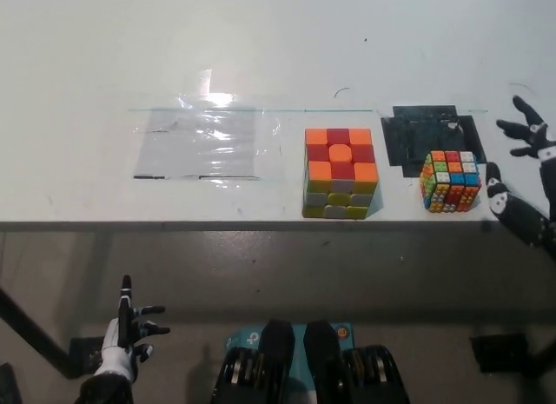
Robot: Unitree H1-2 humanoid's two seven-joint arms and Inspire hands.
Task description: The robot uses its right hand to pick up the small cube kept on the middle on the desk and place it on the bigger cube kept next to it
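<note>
On the bench (104, 56): one small cube (449, 181), one bigger cube (340, 173), apart. Just right of the small cube, right hand (521, 174) spread, empty. Below the bench edge, left hand (129, 334) resting, spread.

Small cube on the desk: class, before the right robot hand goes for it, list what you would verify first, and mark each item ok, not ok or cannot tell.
1. Small cube free to grasp, nothing on or against it: ok.
2. Right robot hand open, fingers spread: ok.
3. Right robot hand at the small cube: not ok; it is to the cube's right, apart from it.
4. Bigger cube has a bare top to receive the small one: ok.
5. Gap between the two cubes for fingers to fit: ok; they stand apart on the desk.
6. Left robot hand out of the way: ok; it is low, below the desk edge.
</note>
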